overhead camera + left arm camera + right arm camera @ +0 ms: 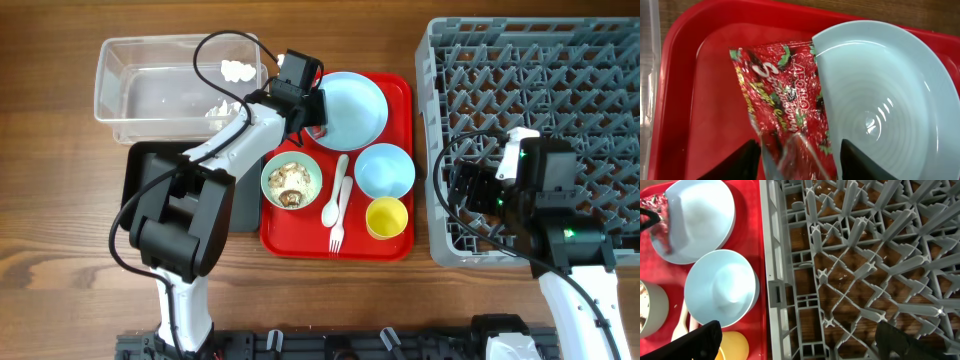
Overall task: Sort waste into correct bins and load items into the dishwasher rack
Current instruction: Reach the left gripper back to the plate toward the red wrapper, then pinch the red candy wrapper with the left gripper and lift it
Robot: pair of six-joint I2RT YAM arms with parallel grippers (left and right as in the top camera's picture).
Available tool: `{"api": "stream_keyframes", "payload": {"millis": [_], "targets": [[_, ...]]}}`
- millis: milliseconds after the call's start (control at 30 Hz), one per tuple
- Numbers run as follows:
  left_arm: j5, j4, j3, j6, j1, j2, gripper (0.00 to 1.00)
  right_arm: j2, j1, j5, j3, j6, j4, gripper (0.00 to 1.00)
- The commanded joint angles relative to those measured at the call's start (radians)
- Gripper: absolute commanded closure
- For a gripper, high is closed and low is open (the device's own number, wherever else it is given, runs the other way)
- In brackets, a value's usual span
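Note:
The red snack wrapper lies partly on the light blue plate, over its left rim, on the red serving tray. My left gripper is open, with its fingers either side of the wrapper's near end. In the overhead view it is at the plate's left edge. The pale green bowl holds brown food scraps. The light blue bowl, yellow cup, spoon and fork are on the tray. My right gripper is open and empty over the dishwasher rack's left wall.
The clear tub at the back left holds white tissue pieces. The black tray lies in front of it, mostly under my left arm. The rack's upright pegs stand close below my right gripper.

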Motion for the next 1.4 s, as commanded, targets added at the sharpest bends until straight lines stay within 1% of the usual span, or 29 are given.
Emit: {"api": "stream_keyframes", "payload": {"millis": [0, 133, 167, 233, 367, 433, 467, 533, 833, 1167, 1233, 1367], "targets": [[-0.013, -0.004, 0.002, -0.001, -0.002, 0.018, 0.50, 0.001, 0.002, 0.018, 0.023, 0.013, -0.002, 0.00], [-0.013, -0.010, 0.002, -0.002, -0.004, 0.029, 0.50, 0.001, 0.002, 0.018, 0.023, 0.014, -0.002, 0.00], [-0.011, -0.009, 0.002, -0.002, -0.004, 0.036, 0.48, 0.001, 0.002, 0.018, 0.023, 0.013, -0.002, 0.00], [-0.001, -0.007, 0.002, -0.002, -0.004, 0.043, 0.48, 0.001, 0.002, 0.018, 0.023, 0.013, -0.002, 0.00], [0.002, 0.008, 0.003, -0.001, -0.005, 0.034, 0.52, 0.001, 0.002, 0.018, 0.023, 0.013, -0.001, 0.00], [0.002, 0.008, 0.003, -0.001, -0.005, 0.018, 0.48, 0.001, 0.002, 0.018, 0.023, 0.013, -0.001, 0.00], [0.001, 0.008, 0.003, -0.001, -0.005, 0.005, 0.48, 0.001, 0.002, 0.018, 0.023, 0.013, -0.001, 0.00], [0.001, 0.014, 0.003, -0.001, -0.005, -0.011, 0.45, 0.001, 0.002, 0.018, 0.023, 0.013, -0.001, 0.00], [0.002, 0.015, 0.003, -0.001, -0.031, -0.030, 0.46, 0.001, 0.002, 0.018, 0.023, 0.013, -0.001, 0.00], [0.016, 0.012, 0.003, -0.002, -0.052, -0.059, 0.44, 0.022, 0.002, 0.018, 0.023, 0.013, 0.003, 0.00], [0.067, -0.005, 0.002, -0.039, -0.057, -0.055, 0.46, 0.039, 0.002, 0.018, 0.023, 0.013, 0.003, 0.00], [0.061, -0.011, 0.002, -0.055, -0.077, -0.027, 0.47, 0.053, 0.002, 0.018, 0.023, 0.013, 0.001, 0.00]]}}
